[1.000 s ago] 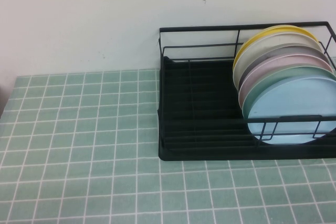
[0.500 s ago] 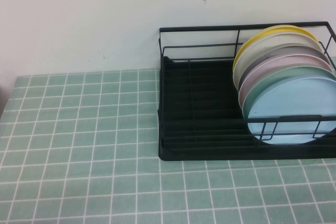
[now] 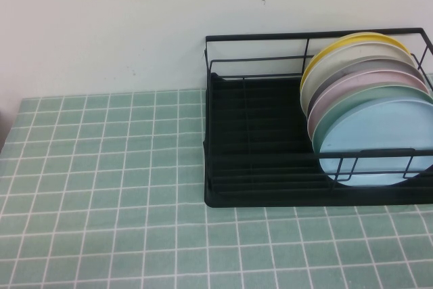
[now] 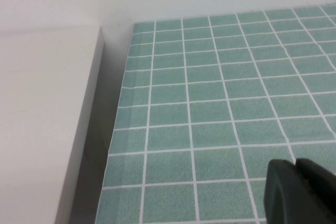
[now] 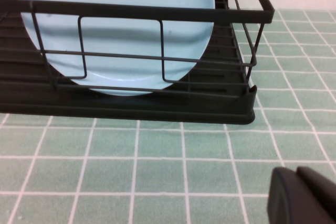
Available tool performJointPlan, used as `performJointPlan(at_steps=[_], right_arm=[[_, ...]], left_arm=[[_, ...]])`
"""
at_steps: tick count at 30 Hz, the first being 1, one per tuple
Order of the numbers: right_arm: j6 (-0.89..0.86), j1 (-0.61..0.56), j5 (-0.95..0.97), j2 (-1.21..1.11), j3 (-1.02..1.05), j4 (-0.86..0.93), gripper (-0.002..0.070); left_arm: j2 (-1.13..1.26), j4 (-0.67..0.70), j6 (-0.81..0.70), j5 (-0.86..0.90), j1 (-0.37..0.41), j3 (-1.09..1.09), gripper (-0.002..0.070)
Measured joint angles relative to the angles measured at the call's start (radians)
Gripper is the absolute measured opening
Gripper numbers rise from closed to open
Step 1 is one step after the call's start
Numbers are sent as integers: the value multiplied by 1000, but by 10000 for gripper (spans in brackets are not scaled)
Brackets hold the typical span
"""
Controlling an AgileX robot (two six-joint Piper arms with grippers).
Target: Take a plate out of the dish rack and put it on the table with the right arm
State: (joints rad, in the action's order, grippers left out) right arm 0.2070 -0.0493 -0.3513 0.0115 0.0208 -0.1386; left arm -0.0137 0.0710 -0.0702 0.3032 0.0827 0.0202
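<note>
The light-blue plate [image 3: 379, 141] stands on edge at the front of a row of plates in the black wire dish rack [image 3: 257, 147], at the table's back right. It also shows in the right wrist view [image 5: 118, 32] behind the rack's front wires [image 5: 157, 14]. My right gripper [image 5: 296, 190] is shut and empty, well above the mint-green tiled table [image 5: 131, 177], in front of the rack and apart from it. My left gripper [image 4: 295, 182] is shut and empty over the table [image 4: 210, 108] near its left edge. Neither gripper shows in the high view.
Behind the blue plate stand a mint-green plate [image 3: 352, 103], a pink one [image 3: 342, 86], then grey, white and yellow [image 3: 338, 45] ones. The rack's left half holds no plates. A white wall runs behind; a white ledge [image 4: 47, 103] borders the table's left edge.
</note>
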Motion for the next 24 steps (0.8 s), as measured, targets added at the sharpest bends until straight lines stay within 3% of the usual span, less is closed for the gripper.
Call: performJointPlan(at_steps=[17, 24], right_arm=[[0, 0, 17, 0, 2, -20, -1], [-2, 0, 200, 0, 8, -321, -1]], left_arm=[[0, 0, 0, 0, 0, 0, -3], [0, 0, 0, 0, 0, 0, -3]])
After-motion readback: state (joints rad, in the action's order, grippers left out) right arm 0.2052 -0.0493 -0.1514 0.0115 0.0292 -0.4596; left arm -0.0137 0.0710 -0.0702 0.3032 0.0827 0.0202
